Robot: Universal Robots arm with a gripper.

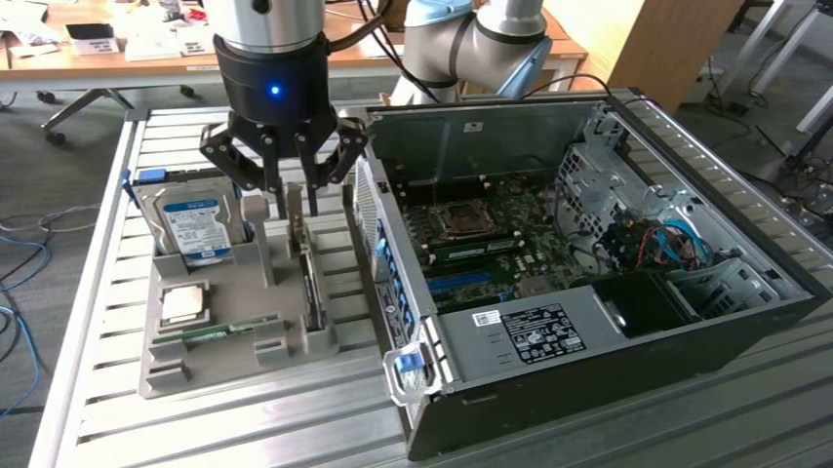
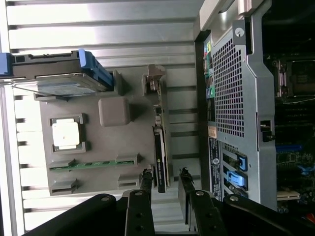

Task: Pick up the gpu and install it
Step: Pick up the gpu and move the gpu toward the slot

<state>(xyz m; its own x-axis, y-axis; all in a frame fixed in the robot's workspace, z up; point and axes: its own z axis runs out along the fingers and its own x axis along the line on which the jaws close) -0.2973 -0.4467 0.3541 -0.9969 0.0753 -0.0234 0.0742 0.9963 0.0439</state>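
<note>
1. The gpu stands on its thin edge in a long slot of a gray holder. In the wrist view the gpu shows its dark board and a silver metal end.
2. The hand hangs right over one end of the gpu. Its fingers are spread apart, 1 on each side of the card, with a thin gap on both sides. They are not squeezing it.
3. The gpu slot is on the side of the holder nearest the open computer case. Only a narrow strip of desk lies between the holder's edge and the case wall.
4. The case lies on its side with the cover off, so the green board inside is open from above.
5. In the same holder a silver hard drive leans in its own slot, near the hand on the exterior view's left. Its label is blue and white, and the words are too small to read.
6. A square chip and a green memory stick lie farther along the holder.
7. A white sticker sits on a box in the case. Its writing cannot be read.
</note>
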